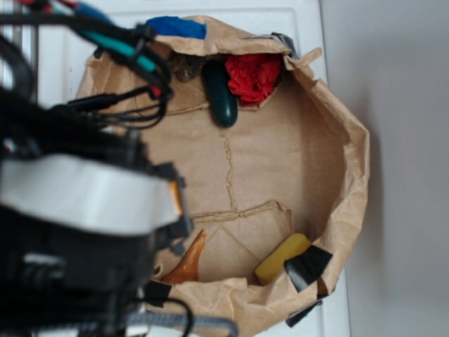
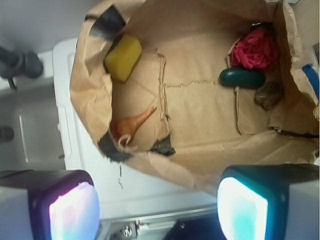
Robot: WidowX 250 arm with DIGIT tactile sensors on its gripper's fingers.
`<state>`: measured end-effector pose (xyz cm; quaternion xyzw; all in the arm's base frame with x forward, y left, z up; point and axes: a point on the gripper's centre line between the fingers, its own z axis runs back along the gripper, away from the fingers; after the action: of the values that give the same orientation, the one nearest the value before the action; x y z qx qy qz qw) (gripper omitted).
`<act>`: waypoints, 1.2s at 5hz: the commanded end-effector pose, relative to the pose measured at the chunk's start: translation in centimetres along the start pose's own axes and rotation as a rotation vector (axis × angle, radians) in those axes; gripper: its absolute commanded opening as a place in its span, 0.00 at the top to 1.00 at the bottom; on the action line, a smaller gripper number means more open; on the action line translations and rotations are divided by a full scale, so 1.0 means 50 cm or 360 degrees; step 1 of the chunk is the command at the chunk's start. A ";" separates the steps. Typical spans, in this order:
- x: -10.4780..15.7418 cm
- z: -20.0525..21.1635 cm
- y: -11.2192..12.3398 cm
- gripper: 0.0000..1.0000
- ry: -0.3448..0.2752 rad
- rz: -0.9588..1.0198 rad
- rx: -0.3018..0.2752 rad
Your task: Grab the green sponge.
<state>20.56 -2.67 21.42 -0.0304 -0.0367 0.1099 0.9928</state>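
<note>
The green sponge (image 1: 282, 258) (image 2: 123, 57), a mustard-yellow foam block, lies on the floor of a brown paper bag (image 1: 266, 168) (image 2: 200, 120) with rolled-down walls, tucked into 1 corner against the bag wall, just beside a strip of black tape (image 1: 306, 267) (image 2: 106, 21) on the rim. Along the same side of the bag, near but apart from the sponge, lies an amber horn-shaped thing (image 1: 188, 263) (image 2: 134, 123). At the opposite end, well apart, sit a dark green glossy oblong (image 1: 220, 95) (image 2: 242, 77), a red crumpled thing (image 1: 252, 75) (image 2: 255, 50) touching it, and a brown lump (image 1: 186, 67) (image 2: 269, 94). The bag rests on a white tabletop (image 1: 302, 21) (image 2: 90, 165). The pincer (image 2: 160, 205) is released, its 2 fingers (image 2: 242, 207) spread wide and holding nothing, outside the bag rim and well apart from the sponge.
</note>
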 end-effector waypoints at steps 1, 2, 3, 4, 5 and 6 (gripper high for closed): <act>0.017 0.007 0.024 0.00 -0.0233 0.0397 -0.0254; 0.017 0.007 0.024 0.00 -0.0233 0.0397 -0.0254; 0.017 0.007 0.024 0.00 -0.0233 0.0397 -0.0254; 0.017 0.007 0.024 0.00 -0.0233 0.0397 -0.0254; 0.066 -0.036 0.013 0.00 -0.0226 0.0481 -0.0135; 0.084 -0.063 0.001 0.00 -0.0245 0.0506 -0.0056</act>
<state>24.47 -1.80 17.14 -0.0328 -0.0851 0.2691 0.9588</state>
